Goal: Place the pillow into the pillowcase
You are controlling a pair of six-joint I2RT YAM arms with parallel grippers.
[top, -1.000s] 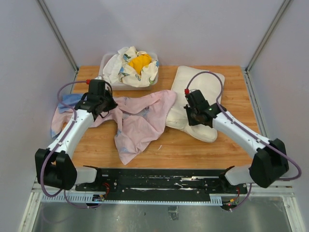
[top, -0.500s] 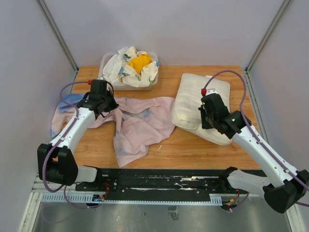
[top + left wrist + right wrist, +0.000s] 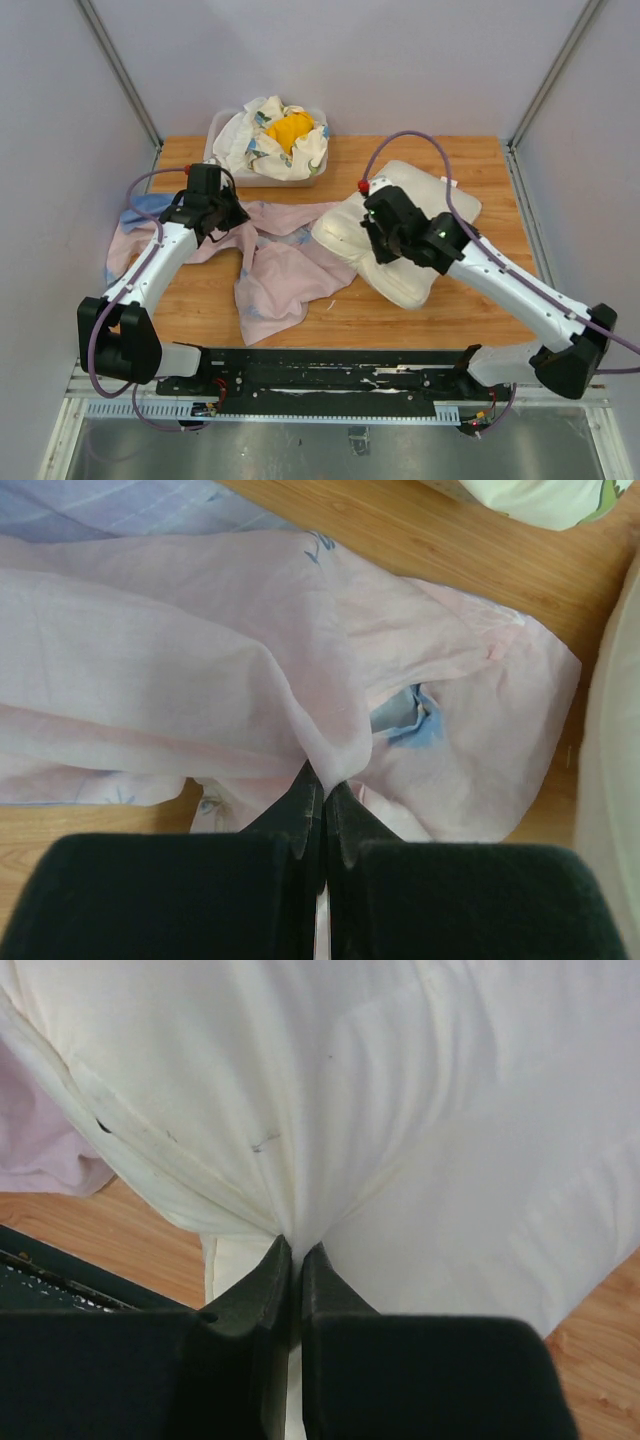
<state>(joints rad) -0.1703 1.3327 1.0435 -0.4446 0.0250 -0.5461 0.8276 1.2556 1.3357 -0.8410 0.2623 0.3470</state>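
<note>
While the left hand point(image 3: 322, 785) is clenched on a gathered fold of the thin pale pink fabric pillowcase point(image 3: 285, 262), the right hand point(image 3: 296, 1252) is clenched on a pinch of the thick, soft, cream-white rectangular pillow point(image 3: 405, 282), both pairs of black fingers pressed together with cloth drawn up between their tips. The pillowcase lies crumpled over the left half of the light wooden worktop point(image 3: 480, 165). It reaches from the left edge, where a blue patch point(image 3: 146, 206) of its outer side shows, to about the middle, and one flap trails toward the near edge. In the left wrist view a small blue printed bit point(image 3: 408, 718) peeps through a gap in the pink folds. The pillow is held up over the right half of the worktop, slantwise with one end toward the far right corner. It is bunched up where the right hand holds it, and its left end hangs above the right part of the pillowcase. At the far edge, left of the middle, stands a pale translucent plastic tub point(image 3: 219, 124) heaped with crumpled white floral-patterned cloths point(image 3: 248, 142) around a yellow cloth point(image 3: 290, 128), well apart from both hands.
</note>
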